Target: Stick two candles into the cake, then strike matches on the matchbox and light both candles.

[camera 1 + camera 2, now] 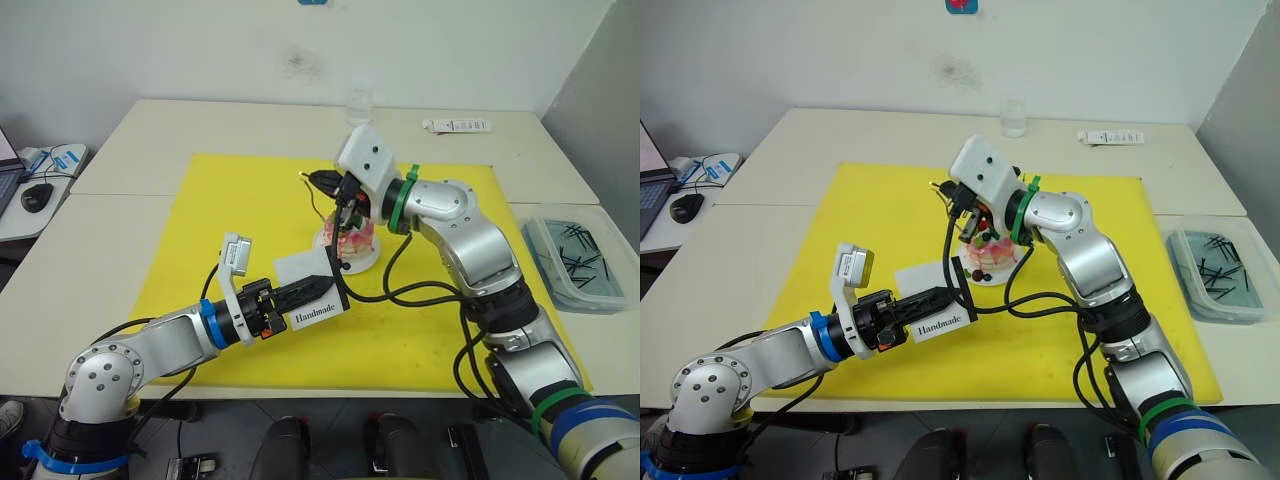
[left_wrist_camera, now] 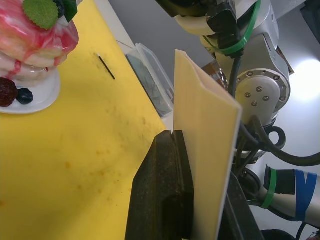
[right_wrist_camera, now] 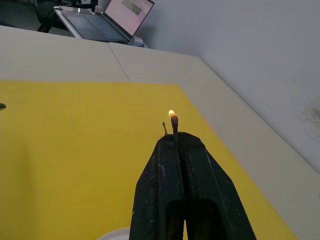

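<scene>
Yellow mat [image 1: 230,200] under everything: your cake [image 1: 352,240] sits on its white plate near the mat's middle. Your right pincer [image 3: 173,134], just above the cake, is clamped on a burning match [image 3: 173,121]. Your left pincer [image 1: 318,287] grips the matchbox [image 1: 310,290] just beside the cake's plate.

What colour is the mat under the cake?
Yellow mat, under the cake; clearest in the left eye view.
</scene>
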Controlling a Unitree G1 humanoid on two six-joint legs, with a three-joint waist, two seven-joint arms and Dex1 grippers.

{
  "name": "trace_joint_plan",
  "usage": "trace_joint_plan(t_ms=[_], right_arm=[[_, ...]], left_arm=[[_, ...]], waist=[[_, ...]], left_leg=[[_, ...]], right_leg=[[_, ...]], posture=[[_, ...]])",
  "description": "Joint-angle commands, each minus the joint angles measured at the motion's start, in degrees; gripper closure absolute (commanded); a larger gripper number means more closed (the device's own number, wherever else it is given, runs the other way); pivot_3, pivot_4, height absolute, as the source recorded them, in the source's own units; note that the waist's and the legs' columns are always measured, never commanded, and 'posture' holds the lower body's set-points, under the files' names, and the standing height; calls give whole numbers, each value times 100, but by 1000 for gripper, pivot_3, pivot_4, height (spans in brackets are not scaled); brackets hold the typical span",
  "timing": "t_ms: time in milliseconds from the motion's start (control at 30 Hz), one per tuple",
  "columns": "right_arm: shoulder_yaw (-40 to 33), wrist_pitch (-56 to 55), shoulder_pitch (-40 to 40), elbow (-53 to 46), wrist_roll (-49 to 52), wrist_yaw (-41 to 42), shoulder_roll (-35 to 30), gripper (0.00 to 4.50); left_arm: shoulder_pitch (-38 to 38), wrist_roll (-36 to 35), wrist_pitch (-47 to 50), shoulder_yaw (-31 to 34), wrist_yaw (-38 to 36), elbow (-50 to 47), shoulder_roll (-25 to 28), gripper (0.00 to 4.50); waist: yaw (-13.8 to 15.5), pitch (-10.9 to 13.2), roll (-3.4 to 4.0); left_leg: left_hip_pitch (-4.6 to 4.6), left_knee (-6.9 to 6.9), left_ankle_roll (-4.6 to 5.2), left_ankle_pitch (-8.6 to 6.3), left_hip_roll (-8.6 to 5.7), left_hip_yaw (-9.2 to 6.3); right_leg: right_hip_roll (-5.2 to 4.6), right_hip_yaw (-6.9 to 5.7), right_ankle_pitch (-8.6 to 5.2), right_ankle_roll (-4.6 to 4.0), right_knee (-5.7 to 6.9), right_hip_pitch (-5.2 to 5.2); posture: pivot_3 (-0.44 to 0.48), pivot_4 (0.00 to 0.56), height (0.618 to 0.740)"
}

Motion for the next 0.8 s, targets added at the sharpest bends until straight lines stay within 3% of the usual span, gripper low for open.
trace_joint_plan(t_ms=[33,800], right_arm=[[-25,-8,-8,-304,26,33,-12,4458],[-24,-16,-4,-325,10,25,51,4458]], left_arm=[[-62,-14,-55,9,-62,-56,-20,4500],[-38,-48,-30,7,-73,-97,8,4500]], waist=[[0,0,0],[0,0,0]], left_leg=[[0,0,0,0,0,0],[0,0,0,0,0,0]], right_leg=[[0,0,0,0,0,0],[0,0,-1,1,-1,0]], posture=[[0,150,740],[0,150,740]])
